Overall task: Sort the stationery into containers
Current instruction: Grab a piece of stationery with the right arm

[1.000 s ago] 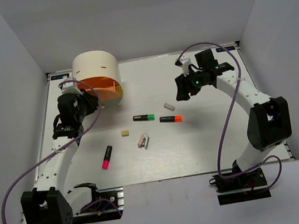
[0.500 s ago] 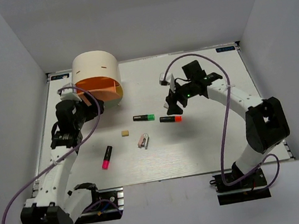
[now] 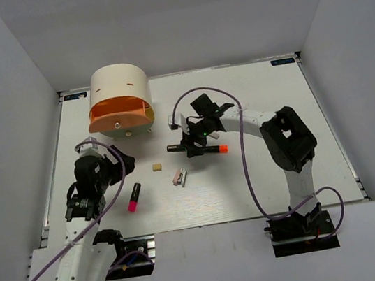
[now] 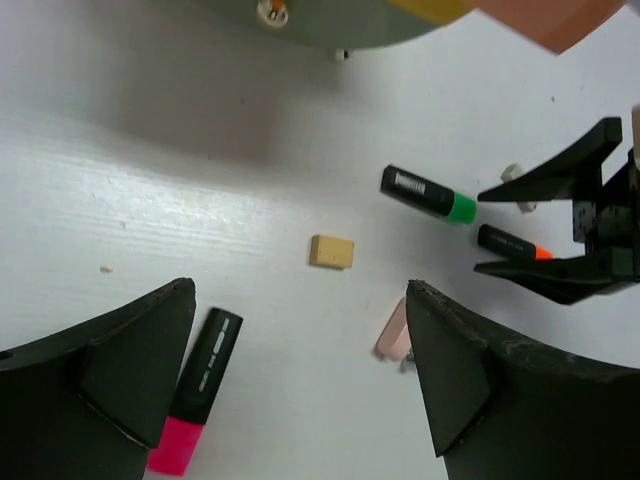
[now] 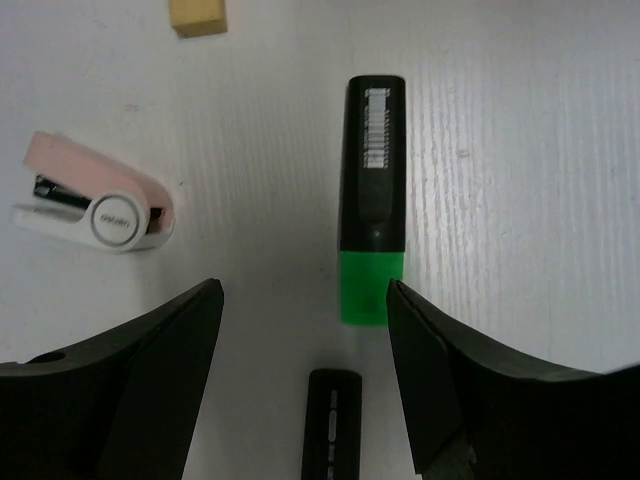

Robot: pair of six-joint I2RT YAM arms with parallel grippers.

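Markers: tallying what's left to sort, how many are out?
3: pink-capped marker front-left, green-capped marker under the right end effector, orange-capped marker beside it. None appear hidden.

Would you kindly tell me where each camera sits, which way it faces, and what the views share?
Top external: fixed above and behind the arms, looking down on the table; both arms show.
Left wrist: on the left arm, angled down toward the tan eraser; its open left end effector frames the bottom.
Right wrist: on the right arm, straight down at the green-capped marker; its open right end effector shows below.
Shared: all three show that marker and eraser.
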